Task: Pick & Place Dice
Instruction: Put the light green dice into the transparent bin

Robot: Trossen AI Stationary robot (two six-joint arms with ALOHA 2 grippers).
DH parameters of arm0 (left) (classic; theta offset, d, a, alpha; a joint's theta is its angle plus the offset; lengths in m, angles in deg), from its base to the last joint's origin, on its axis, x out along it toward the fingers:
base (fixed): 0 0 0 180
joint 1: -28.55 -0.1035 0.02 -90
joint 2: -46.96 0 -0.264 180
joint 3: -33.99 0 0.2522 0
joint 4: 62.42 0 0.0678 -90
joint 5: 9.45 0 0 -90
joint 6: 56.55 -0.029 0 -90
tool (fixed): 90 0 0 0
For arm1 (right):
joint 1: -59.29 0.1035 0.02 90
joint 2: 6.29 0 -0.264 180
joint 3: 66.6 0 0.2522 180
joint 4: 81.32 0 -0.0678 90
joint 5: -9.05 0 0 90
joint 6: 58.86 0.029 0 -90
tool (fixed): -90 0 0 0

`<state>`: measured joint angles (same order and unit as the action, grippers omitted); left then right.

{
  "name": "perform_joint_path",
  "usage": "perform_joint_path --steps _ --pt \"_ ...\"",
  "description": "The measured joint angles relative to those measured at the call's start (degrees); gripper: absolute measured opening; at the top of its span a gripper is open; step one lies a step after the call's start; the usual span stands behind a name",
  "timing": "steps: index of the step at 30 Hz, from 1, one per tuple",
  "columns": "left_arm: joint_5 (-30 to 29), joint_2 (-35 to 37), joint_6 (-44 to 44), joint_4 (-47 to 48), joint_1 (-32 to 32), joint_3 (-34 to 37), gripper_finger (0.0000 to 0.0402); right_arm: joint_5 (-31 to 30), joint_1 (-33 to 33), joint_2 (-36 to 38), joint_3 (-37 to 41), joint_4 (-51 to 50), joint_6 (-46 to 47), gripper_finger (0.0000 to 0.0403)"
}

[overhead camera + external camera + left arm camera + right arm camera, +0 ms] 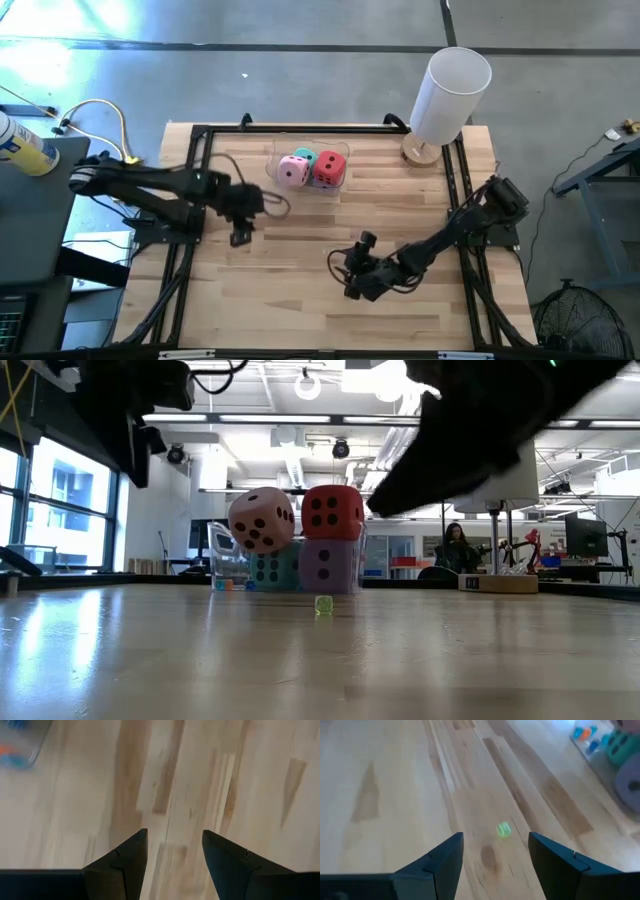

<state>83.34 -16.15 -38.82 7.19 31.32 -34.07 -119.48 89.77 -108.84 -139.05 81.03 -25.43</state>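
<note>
A clear bin [342, 186] holds four dice [300, 540] stacked two-high; left gripper [172, 852] and right gripper [495, 855] both spread, empty.

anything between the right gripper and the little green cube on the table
Nothing visible. The right gripper hangs open, aimed at the small green cube, with only bare wooden table between them.

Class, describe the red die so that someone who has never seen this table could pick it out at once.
Find the tall white cylinder at the table's far edge; beside it stands a clear container holding four dice. The red die sits on top, on the side nearer the cylinder, above the purple die and beside the pink die.
</note>
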Motion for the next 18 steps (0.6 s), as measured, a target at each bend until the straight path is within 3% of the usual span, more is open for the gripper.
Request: perform_joint_path --steps 7,13,18 --pt "-2.9 0.0 0.3 -20.6 11.7 8.5 0.0182 -1.8 0.3 -0.3 13.1 22.5 5.3 0.0215" --pt "-8.1 0.0 -4.5 -43.7 19.6 16.3 0.0182 0.0 0.7 -3.6 14.8 29.4 -0.1 0.0215" --pt "-9.3 -0.2 -6.7 -58.1 22.5 21.0 0.0182 1.5 0.1 -8.4 14.8 34.7 -2.7 0.0215"
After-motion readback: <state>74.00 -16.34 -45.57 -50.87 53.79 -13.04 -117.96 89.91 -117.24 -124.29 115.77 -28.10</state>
